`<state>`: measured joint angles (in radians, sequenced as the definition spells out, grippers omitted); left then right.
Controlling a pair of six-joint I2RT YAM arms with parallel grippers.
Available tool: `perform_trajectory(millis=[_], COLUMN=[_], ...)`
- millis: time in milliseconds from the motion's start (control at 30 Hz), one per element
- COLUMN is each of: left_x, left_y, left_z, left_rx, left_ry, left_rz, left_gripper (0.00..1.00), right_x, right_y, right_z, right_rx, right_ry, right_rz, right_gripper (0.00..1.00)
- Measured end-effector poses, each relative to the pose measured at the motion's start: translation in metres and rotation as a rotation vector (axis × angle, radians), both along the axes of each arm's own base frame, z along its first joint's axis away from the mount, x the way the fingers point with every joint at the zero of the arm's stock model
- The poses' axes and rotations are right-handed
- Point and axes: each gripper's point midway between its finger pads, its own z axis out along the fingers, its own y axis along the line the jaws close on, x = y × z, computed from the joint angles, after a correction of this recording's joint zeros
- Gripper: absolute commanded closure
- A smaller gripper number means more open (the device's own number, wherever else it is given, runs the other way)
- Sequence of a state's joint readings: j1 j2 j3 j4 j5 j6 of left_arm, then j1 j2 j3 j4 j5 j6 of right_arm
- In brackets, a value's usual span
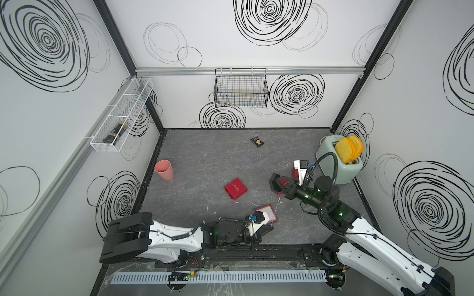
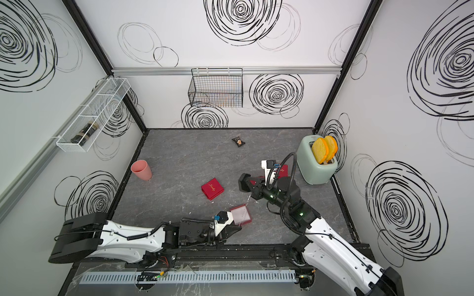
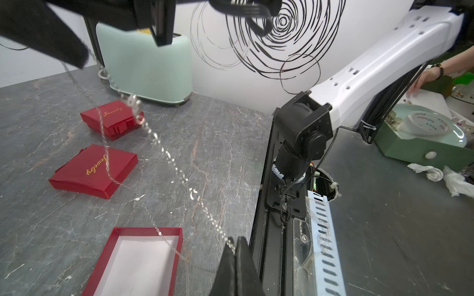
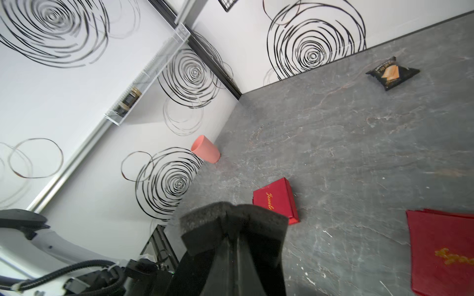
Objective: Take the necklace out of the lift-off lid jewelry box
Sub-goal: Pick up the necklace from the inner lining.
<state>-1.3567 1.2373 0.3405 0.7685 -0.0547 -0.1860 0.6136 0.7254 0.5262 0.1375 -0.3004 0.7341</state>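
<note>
Left gripper point(image 3: 234, 246) pinched shut on one necklace point(image 3: 164, 151) end, right gripper point(image 4: 232, 212) clamped on the other; chain strung between them over the open red box point(image 3: 147, 228), lid point(image 3: 74, 174) nearby.

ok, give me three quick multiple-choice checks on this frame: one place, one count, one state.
1. The pink cup stands: A) on the table, near its left edge; B) in the black wire basket; C) on a red box.
2. Count of slices in the toaster: A) one; B) two; C) four.
3. The necklace is: A) coiled in the open box; B) strung in the air between left gripper and right gripper; C) draped over the cup.
Key: 1 A, both top views show it at the left edge; 2 B, two yellow slices stick up; 3 B, the left wrist view shows the chain stretched between both shut grippers.
</note>
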Motion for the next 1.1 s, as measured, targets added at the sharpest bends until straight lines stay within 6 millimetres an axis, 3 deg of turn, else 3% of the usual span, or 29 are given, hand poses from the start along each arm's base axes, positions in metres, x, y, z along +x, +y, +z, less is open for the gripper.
perform_trajectory(millis=[400, 667, 900, 1100], left_x=[-0.021, -0.018, -0.019, -0.018], left_y=[-0.022, -0.025, -0.03, -0.033], left_z=[-0.012, -0.011, -0.032, -0.032], left_rx=[0.036, 0.032, 0.084, 0.077], left_ry=[-0.006, -0.012, -0.007, -0.008], left_rz=[-0.052, -0.035, -0.04, -0.038], left_gripper=[1.0, 1.0, 1.0, 1.0], right_x=[0.009, 0.012, 0.018, 0.026], right_y=[-0.012, -0.019, -0.033, -0.046], right_z=[0.02, 0.024, 0.039, 0.048], right_rx=[0.12, 0.148, 0.179, 0.18], right_ry=[0.023, 0.04, 0.021, -0.002], right_rz=[-0.011, -0.034, -0.077, -0.118], right_gripper=[0.98, 0.98, 0.98, 0.98])
